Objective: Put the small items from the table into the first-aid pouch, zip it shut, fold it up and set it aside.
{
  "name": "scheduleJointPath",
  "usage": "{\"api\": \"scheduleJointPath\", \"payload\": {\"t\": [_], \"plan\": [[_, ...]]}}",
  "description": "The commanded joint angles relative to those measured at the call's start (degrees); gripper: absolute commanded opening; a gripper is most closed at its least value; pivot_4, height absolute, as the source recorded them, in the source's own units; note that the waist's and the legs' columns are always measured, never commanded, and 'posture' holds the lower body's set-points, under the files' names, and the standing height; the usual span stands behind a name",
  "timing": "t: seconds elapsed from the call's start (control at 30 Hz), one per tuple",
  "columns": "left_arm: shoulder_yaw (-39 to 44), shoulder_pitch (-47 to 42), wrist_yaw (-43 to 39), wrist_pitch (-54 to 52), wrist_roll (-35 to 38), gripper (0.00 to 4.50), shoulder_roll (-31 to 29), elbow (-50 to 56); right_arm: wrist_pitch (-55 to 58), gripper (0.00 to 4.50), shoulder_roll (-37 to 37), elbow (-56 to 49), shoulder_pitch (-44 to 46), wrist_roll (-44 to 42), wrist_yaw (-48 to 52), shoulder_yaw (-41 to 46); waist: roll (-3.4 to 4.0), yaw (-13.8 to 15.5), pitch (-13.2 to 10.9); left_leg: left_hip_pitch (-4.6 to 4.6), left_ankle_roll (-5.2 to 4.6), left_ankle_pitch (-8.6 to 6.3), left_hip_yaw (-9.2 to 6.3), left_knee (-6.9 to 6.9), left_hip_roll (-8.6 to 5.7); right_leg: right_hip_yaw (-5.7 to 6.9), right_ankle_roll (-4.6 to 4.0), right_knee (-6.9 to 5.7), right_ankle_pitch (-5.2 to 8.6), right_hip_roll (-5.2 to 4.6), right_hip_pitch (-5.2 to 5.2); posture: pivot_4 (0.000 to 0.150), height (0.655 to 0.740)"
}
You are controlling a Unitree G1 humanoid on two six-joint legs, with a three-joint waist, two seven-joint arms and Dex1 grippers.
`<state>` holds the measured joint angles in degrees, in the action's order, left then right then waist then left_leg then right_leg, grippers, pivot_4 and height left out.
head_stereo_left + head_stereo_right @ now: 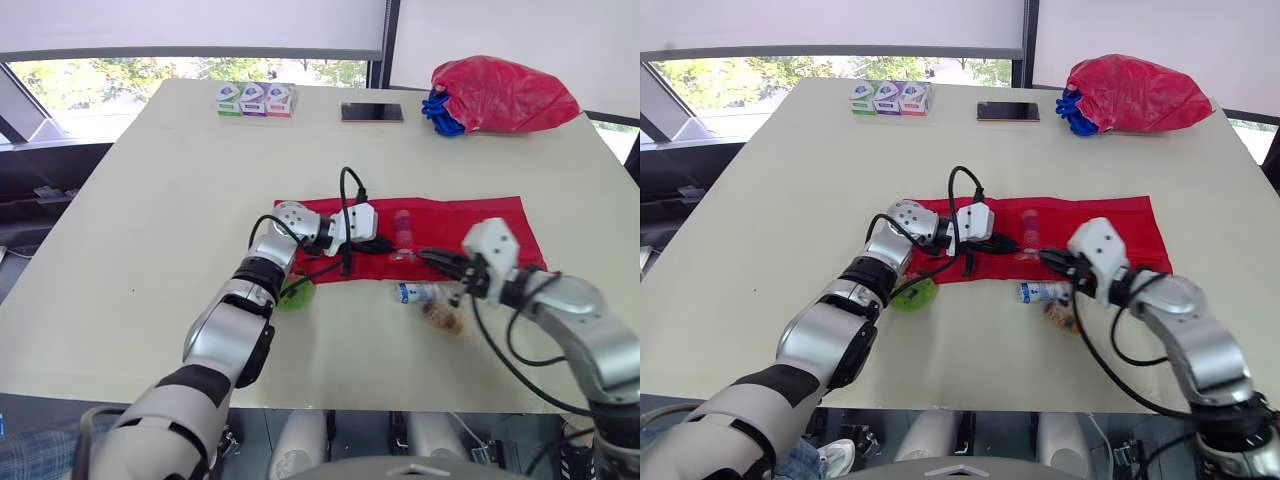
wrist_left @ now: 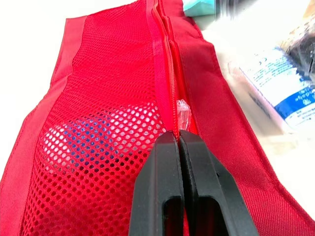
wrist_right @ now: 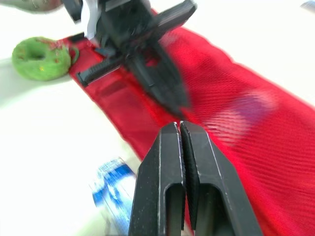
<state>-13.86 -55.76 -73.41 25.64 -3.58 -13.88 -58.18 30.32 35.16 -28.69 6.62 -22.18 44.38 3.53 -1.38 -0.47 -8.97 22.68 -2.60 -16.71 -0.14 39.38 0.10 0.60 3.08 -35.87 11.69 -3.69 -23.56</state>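
The pale worktop [image 1: 180, 180] carries the red first-aid pouch [image 1: 470, 215], lying flat and unfolded at the middle of the frame, its mesh panel showing a pale, blue-marked item [image 2: 93, 142] inside. A red plastic bag [image 1: 505, 95] sits in the upper right corner. The left tool [image 2: 178, 133] has its fingers pressed together on the pouch's zip line, the clear end of the item inside right at their tips. The right tool [image 3: 179, 127] is also pressed together, holding nothing, over the pouch's near edge. A dark phone [image 1: 372, 112] and three small boxes [image 1: 255, 99] lie at the top centre. Below the pouch lie a green ring [image 1: 296, 295], a blue-and-white tube [image 1: 415, 292] whose print is unreadable, and a brownish item [image 1: 445, 318].
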Motion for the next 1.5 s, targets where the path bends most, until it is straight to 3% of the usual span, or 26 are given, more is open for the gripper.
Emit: {"api": "scheduleJointPath", "payload": {"t": [0.03,0.13,0.2,0.23,0.33,0.37,0.6,0.97,1.07,1.2,1.5], "plan": [[0.41,-0.82,0.38,1.19,0.15,0.00,-0.09,0.26,-4.14,0.11,3.69,-1.13,-3.83,-6.26,7.14,9.07,0.00,-0.04,0.00,-0.02,0.00,0.00,0.01,0.00,0.00,0.00,0.00,-0.01,0.00,0.00,0.00,0.150,0.7400],[0.51,-0.76,0.37,1.27,0.17,0.00,-0.04,0.19,-6.91,1.26,8.94,1.53,-9.22,-10.41,15.51,18.32,0.00,0.21,-0.01,-0.02,0.00,0.00,0.00,0.00,0.01,0.00,0.00,-0.01,0.00,0.00,0.02,0.150,0.7400],[0.52,-0.77,0.33,1.36,0.16,0.00,-0.04,0.11,-8.01,2.50,11.50,3.10,-11.25,-12.76,19.66,22.56,-0.01,0.23,-0.01,-0.04,0.00,0.00,0.04,0.01,0.01,-0.03,0.00,0.00,0.00,0.00,0.04,0.150,0.7400],[0.51,-0.78,0.32,1.39,0.16,0.00,-0.04,0.07,-8.13,2.74,12.39,3.65,-11.92,-13.83,21.17,24.24,-0.01,0.20,-0.01,-0.07,0.00,0.00,0.07,0.01,0.02,-0.07,0.00,0.00,0.00,0.00,0.04,0.150,0.7400],[0.52,-0.75,0.24,1.50,0.17,0.00,-0.04,-0.01,-8.03,4.21,15.19,5.23,-14.71,-16.82,26.51,30.36,0.00,0.39,-0.01,-0.09,0.00,0.00,0.07,0.02,0.06,-0.08,0.00,-0.01,0.00,0.03,0.04,0.150,0.7400],[0.54,-0.75,0.20,1.54,0.19,0.00,-0.07,-0.04,-8.08,4.37,15.71,5.49,-15.23,-17.40,27.39,31.42,0.00,0.44,-0.01,-0.09,0.00,0.00,0.07,0.02,0.06,-0.08,0.00,-0.01,0.00,0.03,0.04,0.150,0.7400],[0.55,-0.80,0.14,1.91,0.11,0.00,-0.10,-0.68,-5.84,4.37,19.35,6.14,-19.02,-21.27,32.43,39.41,-0.01,0.73,-0.01,-0.08,0.00,0.00,0.11,0.03,0.09,-0.13,0.00,0.01,0.00,0.02,0.04,0.150,0.7400],[0.37,-0.76,0.28,2.05,-0.18,0.00,-0.16,-0.87,-5.22,4.37,21.58,7.90,-19.63,-21.61,33.78,41.32,-0.01,1.22,-0.01,-0.09,0.00,0.00,0.14,0.05,0.14,-0.16,0.00,0.01,0.00,0.01,0.04,0.150,0.7400],[0.28,-0.72,0.42,2.08,-0.33,0.00,0.04,-0.91,-6.06,4.37,20.89,6.24,-19.04,-19.31,31.04,37.35,-0.01,1.23,-0.01,-0.09,0.00,0.00,0.13,0.05,0.14,-0.15,0.00,0.01,0.00,0.01,0.04,0.150,0.7400],[0.03,-0.55,0.13,2.27,-0.59,0.00,0.59,-0.92,-8.50,4.37,19.73,3.64,-15.47,-8.90,21.04,25.63,0.00,1.15,-0.01,-0.11,0.01,0.00,0.16,0.07,0.13,-0.15,0.00,0.00,0.00,0.03,0.04,0.150,0.7400],[-0.15,-1.74,-0.04,2.15,-0.86,0.00,1.59,-1.33,-14.87,4.37,17.53,13.42,3.81,7.33,17.88,-1.16,0.01,1.51,-0.01,-0.01,0.01,0.01,0.13,0.15,0.02,-0.13,0.00,0.01,0.00,0.01,0.01,0.150,0.7400]]}}
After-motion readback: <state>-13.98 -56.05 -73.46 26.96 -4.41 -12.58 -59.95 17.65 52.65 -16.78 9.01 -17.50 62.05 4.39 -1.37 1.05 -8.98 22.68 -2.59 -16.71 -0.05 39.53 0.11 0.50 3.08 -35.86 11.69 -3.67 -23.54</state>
